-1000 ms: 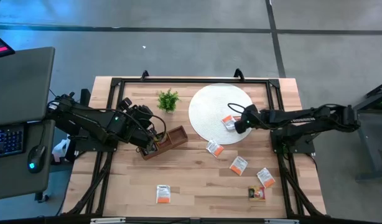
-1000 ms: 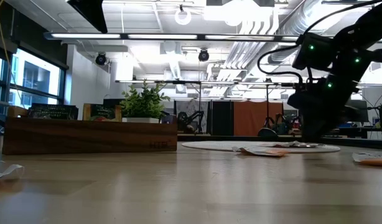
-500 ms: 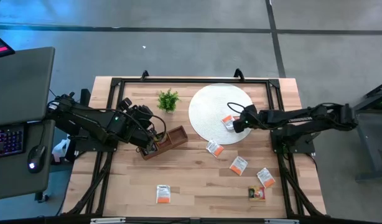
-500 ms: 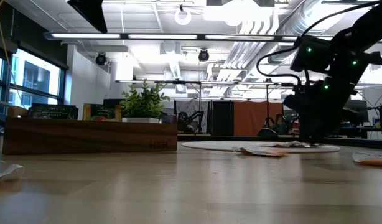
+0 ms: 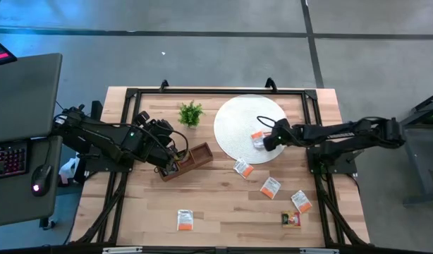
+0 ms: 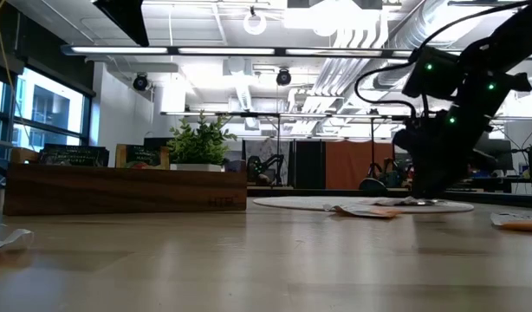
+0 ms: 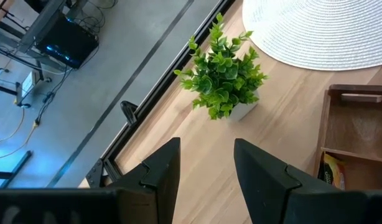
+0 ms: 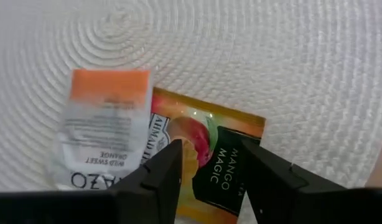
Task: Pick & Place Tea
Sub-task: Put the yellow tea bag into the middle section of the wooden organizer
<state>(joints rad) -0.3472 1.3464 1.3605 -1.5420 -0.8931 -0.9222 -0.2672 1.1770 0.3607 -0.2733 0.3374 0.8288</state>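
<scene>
So far: most tea sachets still lie loose.
Tray (image 5: 191, 159): at least one sachet inside (left wrist view).
Right gripper (image 5: 262, 142): open, low over two sachets (image 8: 206, 163) on the white disc (image 5: 234, 121).
Left gripper (image 7: 205, 171): open, by tray.
Table sachets (image 5: 270, 187): five.

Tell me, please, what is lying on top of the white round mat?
On the white mat lie two tea sachets: an orange-and-white sachet and a black mango sachet, which it partly overlaps. The right end effector is open over them, hiding their near edges.
</scene>
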